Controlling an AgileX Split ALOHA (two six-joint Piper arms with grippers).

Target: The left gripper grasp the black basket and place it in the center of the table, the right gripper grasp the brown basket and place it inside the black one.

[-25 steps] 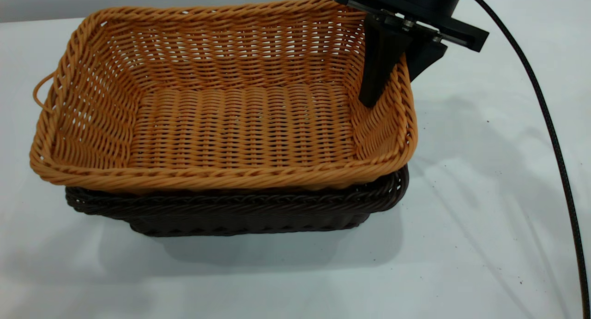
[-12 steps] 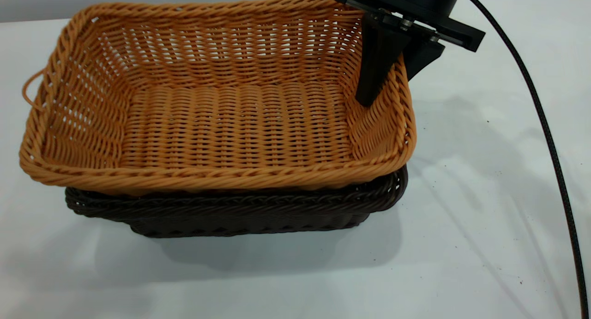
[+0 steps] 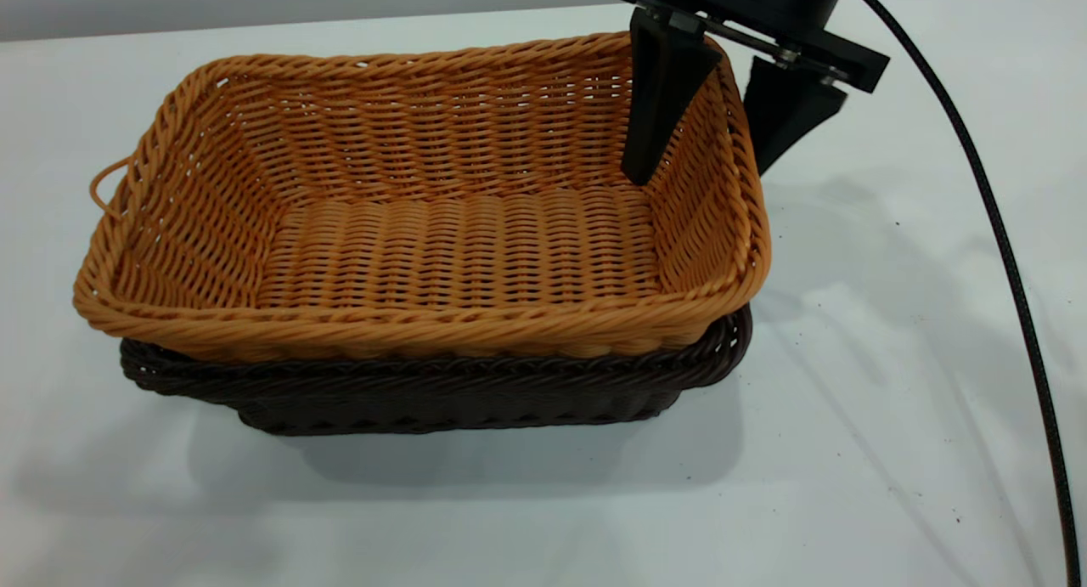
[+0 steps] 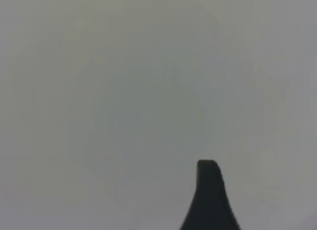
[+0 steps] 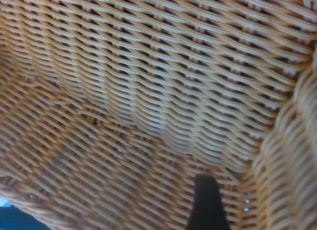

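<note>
Black fingers (image 3: 658, 111) of the right gripper (image 3: 705, 137) stand apart, 1 either side of the brown basket (image 3: 442, 230) wall, which sits nested in the black basket (image 3: 425, 392) mid-table (image 3: 892, 358). Lifting crookedly, a finger could snag the wicker and tip both.

The inside of the brown basket (image 3: 442, 247) is free, so a gripper can come down from above. The right gripper (image 3: 709, 158) stands astride its right wall, fingers apart. The black basket (image 3: 442, 392) below is covered. The table (image 3: 892, 400) around is open
</note>
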